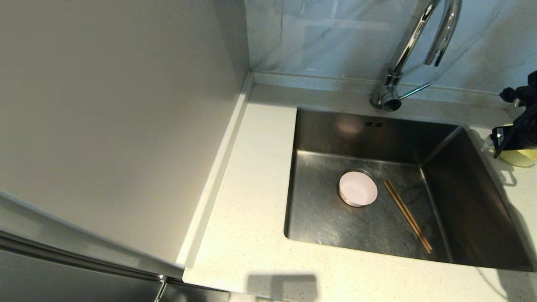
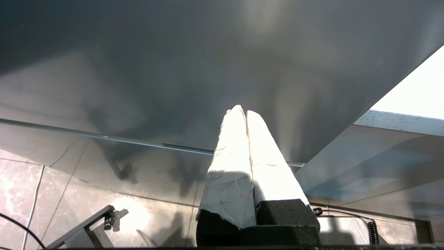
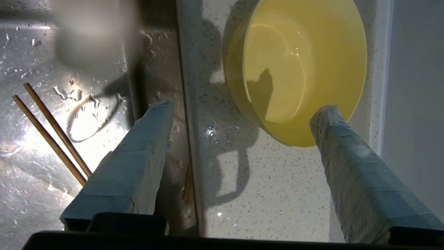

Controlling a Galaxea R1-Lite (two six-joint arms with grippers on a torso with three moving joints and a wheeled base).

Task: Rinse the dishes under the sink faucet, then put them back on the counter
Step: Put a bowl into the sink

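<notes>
The yellow-green bowl [image 3: 298,69] stands on the counter [image 3: 263,187] to the right of the sink, seen at the right edge of the head view as the yellow-green bowl [image 1: 520,158]. My right gripper [image 3: 242,110] hovers over it, open and holding nothing, with one fingertip [image 3: 324,114] in front of the rim. The right gripper [image 1: 514,130] is partly cut off in the head view. In the sink [image 1: 377,130] the pale pink bowl [image 1: 358,188] sits upright beside the chopsticks [image 1: 407,216]. The chopsticks [image 3: 52,132] lie on the wet basin floor. The faucet [image 1: 413,42] arches over the back rim.
My left gripper [image 2: 242,113] is parked low, shut, pointing at a dark cabinet panel above a tiled floor. A plain wall panel [image 1: 105,126] borders the counter [image 1: 251,188] on the left. Water drops lie on the counter near the sink edge.
</notes>
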